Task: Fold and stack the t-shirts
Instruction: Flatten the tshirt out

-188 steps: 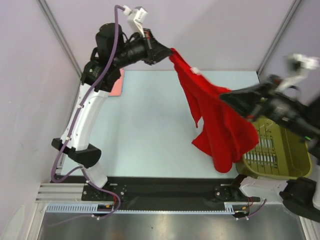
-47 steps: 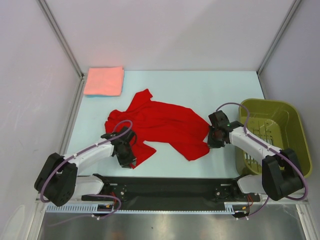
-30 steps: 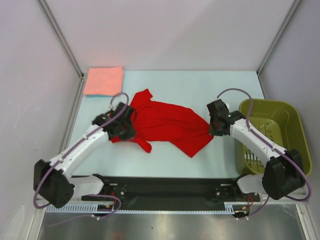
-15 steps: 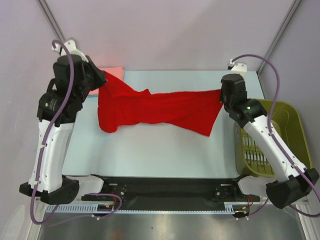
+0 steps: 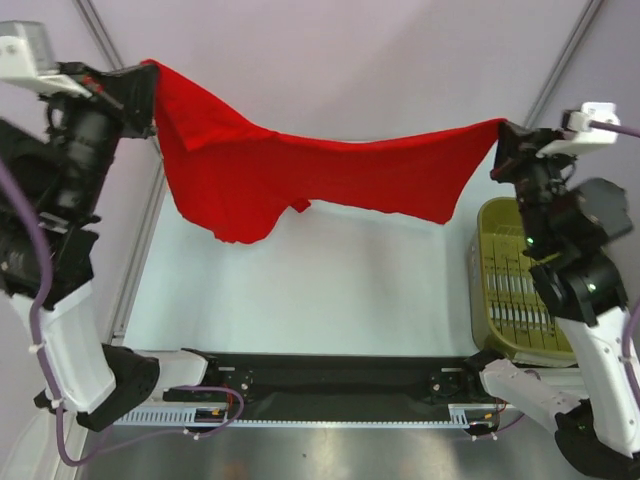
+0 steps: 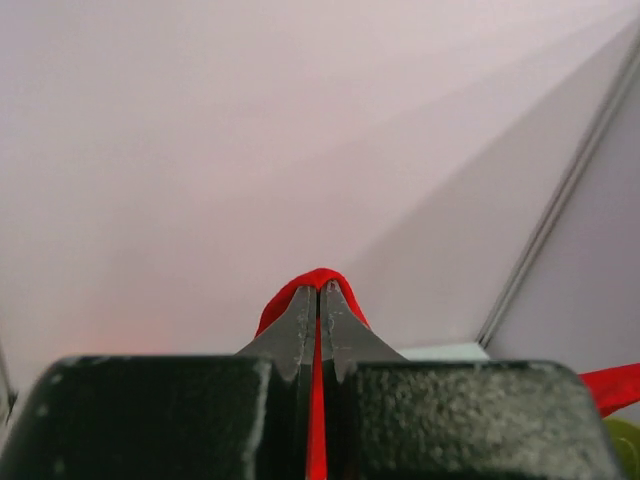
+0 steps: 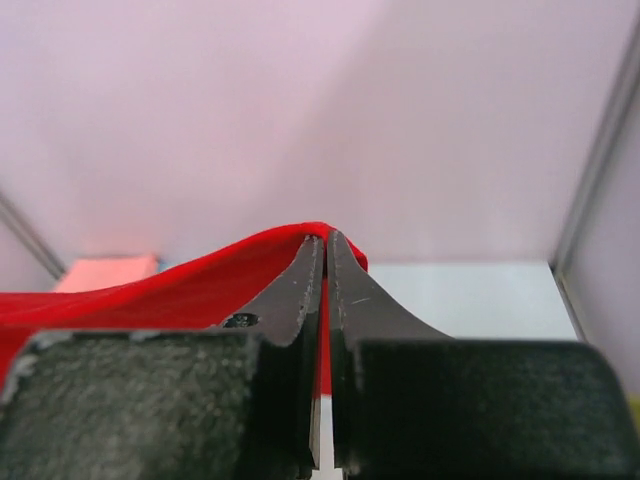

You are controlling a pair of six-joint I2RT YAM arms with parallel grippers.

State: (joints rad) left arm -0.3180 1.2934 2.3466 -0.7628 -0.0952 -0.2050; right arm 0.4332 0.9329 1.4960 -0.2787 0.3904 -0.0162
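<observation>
The bright red t-shirt [image 5: 300,170] hangs spread in the air above the table, stretched between my two grippers. My left gripper [image 5: 150,82] is shut on its upper left corner, high at the back left. My right gripper [image 5: 500,140] is shut on the opposite corner at the right. A loose part of the shirt sags lower at the left. In the left wrist view the left gripper [image 6: 319,291] pinches red cloth [image 6: 318,275]. The right gripper [image 7: 325,238] pinches red cloth [image 7: 150,290]. The folded salmon-pink t-shirt [image 7: 105,271] lies on the table far behind; in the top view the red shirt hides it.
The olive-green basket [image 5: 540,300] stands at the table's right edge, below my right arm. The pale blue table [image 5: 330,290] lies beneath the hanging shirt. Walls with metal corner posts close in the back and sides.
My left arm has risen, and both arms have moved further apart. The red shirt has gone up with the left arm and hangs wider and higher over the table.
</observation>
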